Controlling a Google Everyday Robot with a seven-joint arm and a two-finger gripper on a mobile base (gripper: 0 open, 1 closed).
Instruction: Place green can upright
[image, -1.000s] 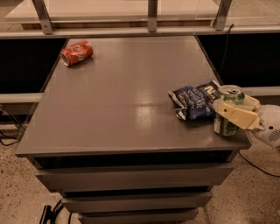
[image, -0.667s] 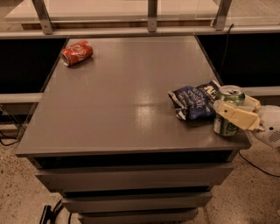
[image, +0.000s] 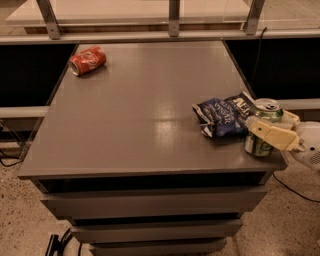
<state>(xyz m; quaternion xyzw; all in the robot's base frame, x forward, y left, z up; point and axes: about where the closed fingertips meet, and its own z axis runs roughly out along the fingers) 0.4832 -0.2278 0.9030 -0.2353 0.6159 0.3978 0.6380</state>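
The green can (image: 258, 146) stands upright on the grey table (image: 150, 115), at its front right corner. Its silver pull-tab top faces up. My gripper (image: 263, 123) reaches in from the right and is opening around the can. One cream finger (image: 270, 134) crosses the can's near side and the other sits behind it. The can's base rests on the tabletop, just to the right of the chip bag.
A crumpled dark blue chip bag (image: 221, 114) lies just left of the can. A red soda can (image: 88, 60) lies on its side at the table's far left corner. The table's right edge is close to the can. A shelf with metal posts (image: 174, 15) runs behind.
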